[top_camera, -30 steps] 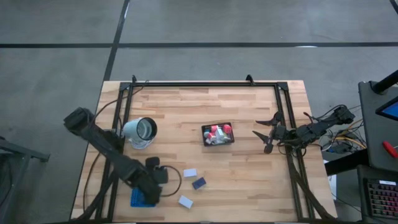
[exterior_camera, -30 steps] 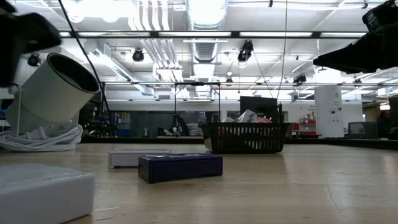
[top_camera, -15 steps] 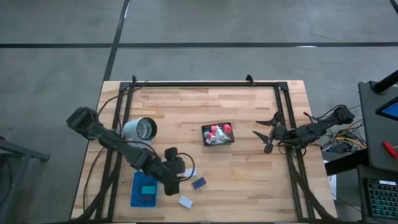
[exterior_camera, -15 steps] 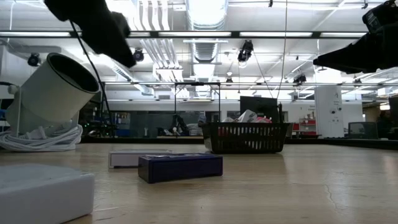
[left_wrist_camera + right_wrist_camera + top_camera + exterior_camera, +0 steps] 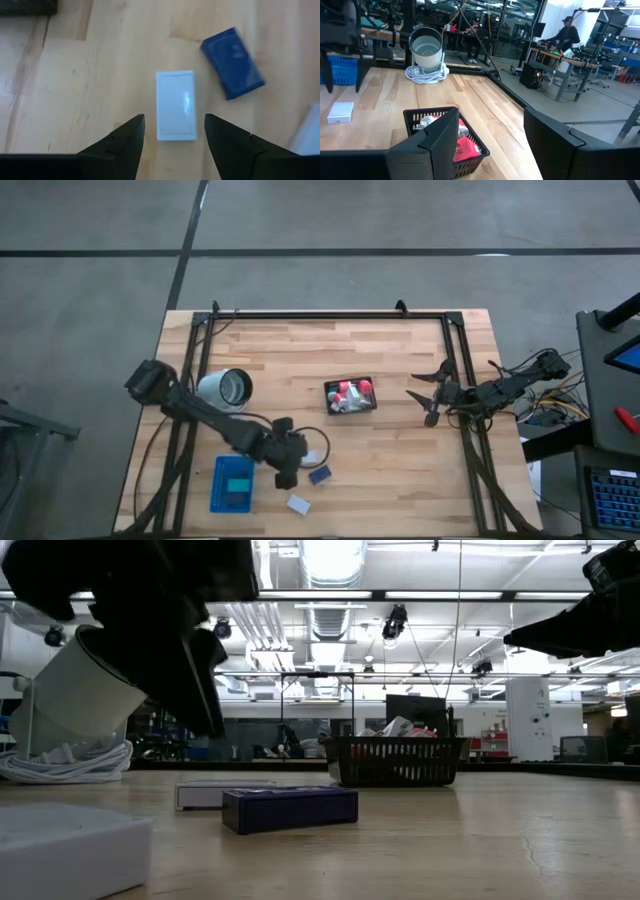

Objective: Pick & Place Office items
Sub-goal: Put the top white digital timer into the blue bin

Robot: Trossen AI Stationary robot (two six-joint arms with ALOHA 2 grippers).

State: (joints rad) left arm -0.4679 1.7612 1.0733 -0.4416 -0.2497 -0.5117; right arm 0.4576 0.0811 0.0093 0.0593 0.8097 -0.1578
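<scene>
Your left gripper (image 5: 173, 135) hovers over white block (image 5: 175, 105), fingers half open either side, holding nothing | navy block (image 5: 232, 62) just beside it | right gripper (image 5: 430, 402) parked at table's right edge, half open, empty | more items in mesh basket (image 5: 350, 396), mid-table

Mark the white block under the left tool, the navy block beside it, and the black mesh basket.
white block (image 5: 175, 105): left wrist view, centre of its top face.
navy block (image 5: 232, 63): left wrist view, middle of its top face.
black mesh basket (image 5: 396, 764): low view, front mesh wall.
</scene>
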